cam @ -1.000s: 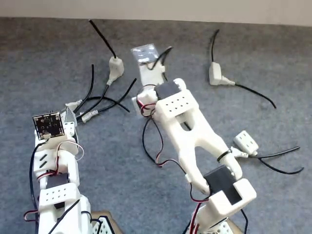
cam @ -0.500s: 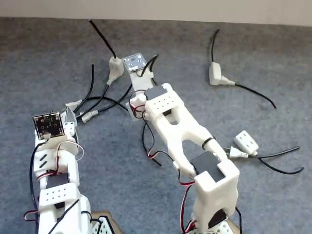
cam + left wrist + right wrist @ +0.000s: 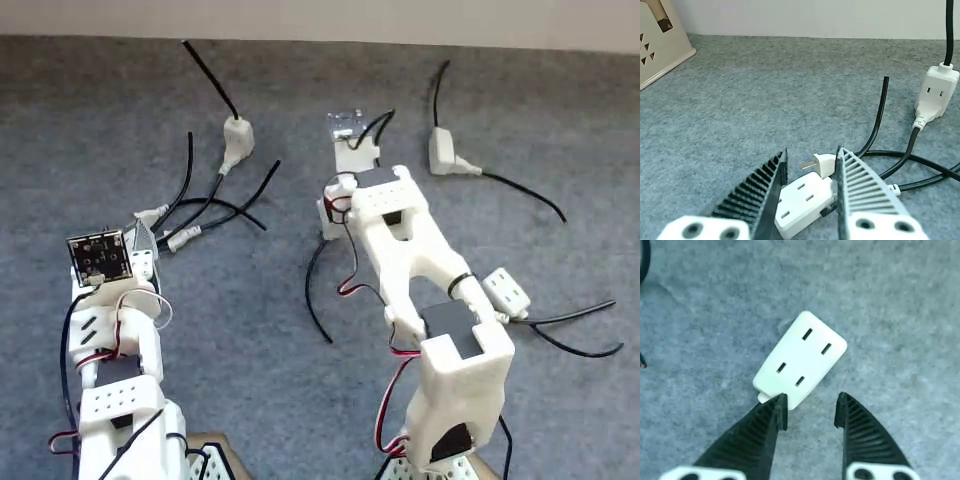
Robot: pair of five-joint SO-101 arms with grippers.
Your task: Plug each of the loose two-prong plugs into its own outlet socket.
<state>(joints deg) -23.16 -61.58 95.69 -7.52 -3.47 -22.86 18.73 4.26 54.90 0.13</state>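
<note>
The left arm (image 3: 112, 340) sits folded low, the left gripper (image 3: 812, 150) with jaws parted above a white socket block (image 3: 800, 202), a loose plug (image 3: 821, 164) just beyond it. The right arm (image 3: 405, 245) stretches over the grey worktop (image 3: 80, 120). Its wrist view shows the right gripper (image 3: 811, 396), jaws parted, tips just short of a second socket (image 3: 801, 357). From above, a corded socket (image 3: 236, 140) lies beyond the left gripper.

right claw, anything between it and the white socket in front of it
No, just bare carpet in the right wrist view; the near end of the outlet socket sits at one tip of the right claw.
</note>
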